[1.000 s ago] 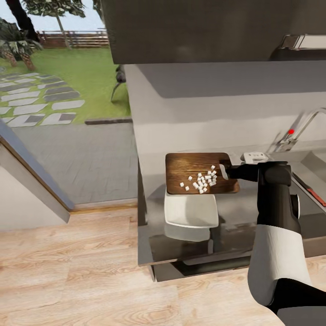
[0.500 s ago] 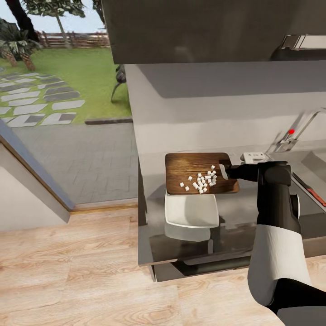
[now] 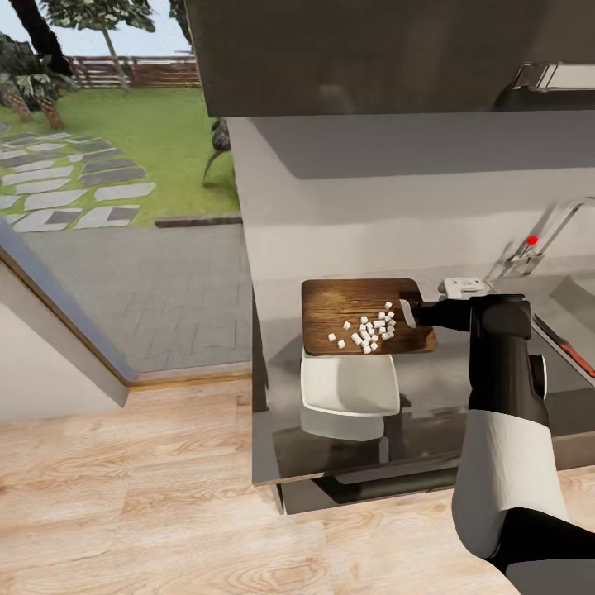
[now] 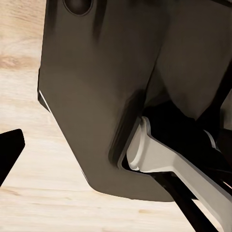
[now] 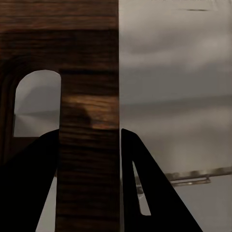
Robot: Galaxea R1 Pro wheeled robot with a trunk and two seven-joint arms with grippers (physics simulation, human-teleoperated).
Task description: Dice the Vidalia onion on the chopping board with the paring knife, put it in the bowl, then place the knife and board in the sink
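A grey countertop runs along the kitchen wall beside a wide window onto a lawn and paving stones, with pale wood flooring in front of the dark cabinets. On that worktop the chopping board appears lifted clear of the surface, roughly level, with the diced onion clustered as small white cubes toward its near right part. The right gripper grips the board at its handle end: in the right wrist view the two dark fingers straddle the strip of wood next to the slot-shaped hole, closed firmly on it. The white bowl sits directly below the board's near edge, just under the dice. Off to the right the sink shows with its tap and red knob, and the paring knife lies beside the basin with its red-orange handle visible. The left gripper's state cannot be made out — the left wrist view shows the robot's own dark body and the floor, with one dark finger tip at the edge. The step in hand looks to be the transfer of the dice into the bowl; the cutting appears done. The next move calls for tilting the board's near edge down over the bowl — gently, so the cubes slide in rather than scatter past the rim onto the counter.
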